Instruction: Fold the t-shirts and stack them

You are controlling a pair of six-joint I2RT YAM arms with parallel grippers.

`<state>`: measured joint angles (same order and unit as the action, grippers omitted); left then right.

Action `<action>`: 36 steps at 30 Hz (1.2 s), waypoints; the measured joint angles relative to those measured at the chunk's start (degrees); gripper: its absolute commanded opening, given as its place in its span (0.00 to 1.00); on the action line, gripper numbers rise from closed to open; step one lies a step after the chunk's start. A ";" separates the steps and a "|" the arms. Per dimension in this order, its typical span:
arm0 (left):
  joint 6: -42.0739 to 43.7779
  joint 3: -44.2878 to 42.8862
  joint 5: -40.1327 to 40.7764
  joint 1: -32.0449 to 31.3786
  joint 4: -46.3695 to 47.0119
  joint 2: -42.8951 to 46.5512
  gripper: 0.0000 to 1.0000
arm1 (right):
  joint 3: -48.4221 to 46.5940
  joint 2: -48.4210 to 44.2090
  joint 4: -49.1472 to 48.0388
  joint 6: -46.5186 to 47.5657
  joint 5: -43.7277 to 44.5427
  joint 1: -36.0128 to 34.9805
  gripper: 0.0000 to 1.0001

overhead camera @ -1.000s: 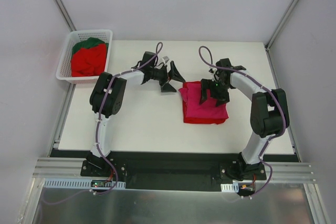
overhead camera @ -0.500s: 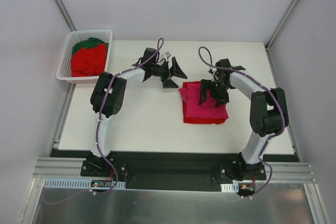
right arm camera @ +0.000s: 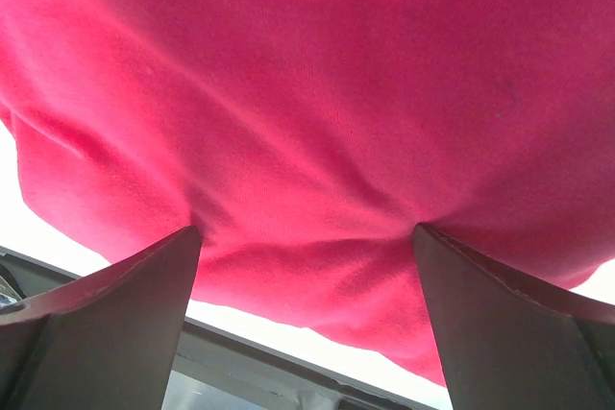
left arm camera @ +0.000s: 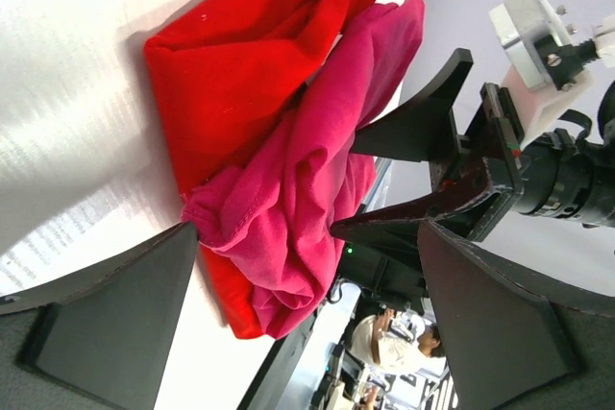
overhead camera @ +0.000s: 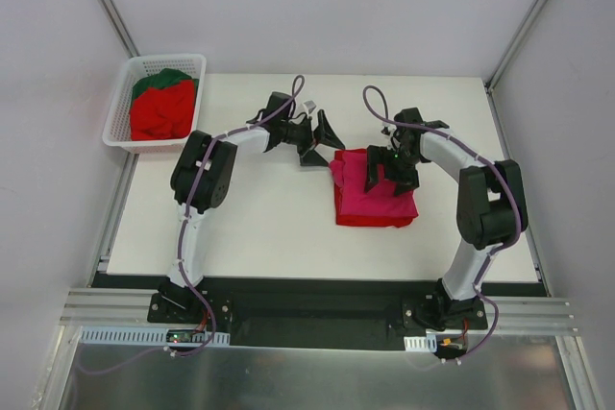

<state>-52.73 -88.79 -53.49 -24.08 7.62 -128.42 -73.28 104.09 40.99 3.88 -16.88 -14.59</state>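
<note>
White tabletop [overhead camera: 259,228] boxed in by pale grey walls [overhead camera: 317,7], both arm bases at the near edge

Far left, off the table's back corner: white lattice basket [overhead camera: 144,145] holding crumpled red shirts [overhead camera: 161,110], with a dark green shirt [overhead camera: 159,81] bunched along the far side

Moving right, toward the middle of the table: left gripper [overhead camera: 322,144] turned sideways, pointing at the pile, fingers spread wide with nothing between them, just beside the pile's left edge. From its wrist camera [left arm camera: 307,228], near finger right at the rumpled hem, whether touching cannot be told

Right of centre, lying on the tabletop: magenta shirt [overhead camera: 380,194] on top of a red shirt [overhead camera: 370,220], roughly folded into a square, red showing along the near and left edges. In the left wrist view, magenta cloth [left arm camera: 317,141] loose and wrinkled at the corner, red layer [left arm camera: 240,55] flatter beneath

Over the pile's far half: right gripper [overhead camera: 389,178] pointing down, fingers splayed wide, tips pressed onto the magenta cloth [right arm camera: 317,74], gripper [right arm camera: 306,229] pinching nothing, fabric dimpled at the left tip
</note>
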 measured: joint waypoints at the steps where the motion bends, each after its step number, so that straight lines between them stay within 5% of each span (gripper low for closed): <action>1: -0.02 -0.13 0.00 0.00 0.02 -0.02 0.99 | -0.02 0.11 0.00 0.00 -0.02 0.00 0.96; 36: -6.12 -2.27 1.44 -4.37 5.05 -2.99 0.99 | -0.42 1.38 -0.07 -0.09 -1.01 0.20 0.96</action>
<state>-58.85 -91.07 -52.05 -28.45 12.67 -131.41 -73.69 105.47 40.93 3.79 -17.89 -14.39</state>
